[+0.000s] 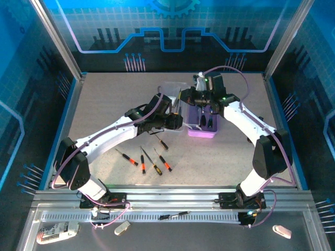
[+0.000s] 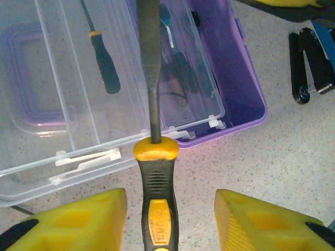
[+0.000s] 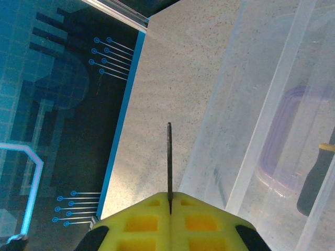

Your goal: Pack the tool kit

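The overhead view shows one spare screwdriver (image 1: 175, 214) on the front ledge, well to the near side of the tool kit case (image 1: 201, 133). Several loose screwdrivers (image 1: 142, 163) lie scattered on the bench (image 1: 104, 99), nearer than the case and to its left.

The left pincer (image 1: 175, 121) sits over the near part of the case's open lid. Its wrist camera adds what the overhead view cannot resolve. The left pincer (image 2: 170, 193) is spread, with a gap on each side of the black-and-yellow handle of a screwdriver (image 2: 157, 209) whose shaft runs out over the case.

That view also looks into the case. A black-handled driver (image 2: 104, 63) lies in the open clear lid (image 2: 68, 115), and more tools (image 2: 178, 68) lie in the purple base (image 2: 246, 99).

At the far side of the case, the right wrist camera shows the right pincer (image 3: 170, 197) pressed together on a thin dark shaft (image 3: 169, 157). The lid is beside it, with the purple handle (image 3: 282, 141) visible through the plastic.
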`<control>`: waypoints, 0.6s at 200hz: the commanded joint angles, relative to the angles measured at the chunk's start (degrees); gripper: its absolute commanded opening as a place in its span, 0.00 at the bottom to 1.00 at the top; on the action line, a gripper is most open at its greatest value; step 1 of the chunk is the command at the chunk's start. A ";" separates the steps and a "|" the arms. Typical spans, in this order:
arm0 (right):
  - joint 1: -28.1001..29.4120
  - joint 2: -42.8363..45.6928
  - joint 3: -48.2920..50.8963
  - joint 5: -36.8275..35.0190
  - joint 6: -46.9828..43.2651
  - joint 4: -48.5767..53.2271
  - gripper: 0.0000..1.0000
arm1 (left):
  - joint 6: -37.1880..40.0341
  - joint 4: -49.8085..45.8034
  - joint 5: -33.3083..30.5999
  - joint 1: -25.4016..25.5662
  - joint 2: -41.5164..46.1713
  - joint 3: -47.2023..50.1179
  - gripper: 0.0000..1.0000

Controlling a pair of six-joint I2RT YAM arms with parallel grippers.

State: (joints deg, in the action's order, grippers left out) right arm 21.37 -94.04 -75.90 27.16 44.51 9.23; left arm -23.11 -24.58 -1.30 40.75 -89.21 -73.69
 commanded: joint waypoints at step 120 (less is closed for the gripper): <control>-12.20 -10.77 -11.96 -4.13 -9.55 8.94 0.01 | -3.73 -2.40 -16.41 -5.72 16.49 11.76 0.99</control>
State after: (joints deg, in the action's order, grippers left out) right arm 11.29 -101.78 -84.95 24.14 38.30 14.35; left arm -24.32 -25.21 -15.22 36.14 -74.48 -64.31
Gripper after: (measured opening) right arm 0.059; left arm 0.992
